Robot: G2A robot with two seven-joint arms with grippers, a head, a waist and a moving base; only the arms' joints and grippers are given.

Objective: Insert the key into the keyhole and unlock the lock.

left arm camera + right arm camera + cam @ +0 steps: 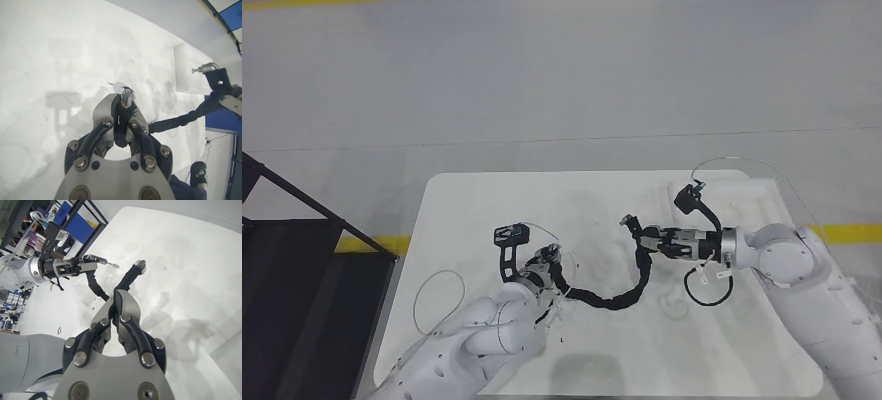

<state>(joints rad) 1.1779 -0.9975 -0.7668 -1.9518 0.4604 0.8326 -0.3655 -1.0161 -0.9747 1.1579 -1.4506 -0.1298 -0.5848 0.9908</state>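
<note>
A white bench (492, 200) fills the middle of the top view, with two robot arms coming in over its near half. The left gripper (550, 258) sits low over the bench toward its near left. The right gripper (647, 240) sits near the centre, pointing toward the left one, and the two are apart.

A cable lock (617, 297) in a black fabric sleeve sags in a loose curve between them, its middle hanging above the bench. The left jaws are closed tight on one end of the sleeve, and the right jaws are closed tight on the other end.

A chrome cylinder (95, 258) juts beyond the left jaws. From its front pokes a thin metal tip (113, 265); whether this is the key cannot be told. The end in the right jaws finishes in a short metal pin (205, 67) with a flat head. The two metal ends are not touching.
</note>
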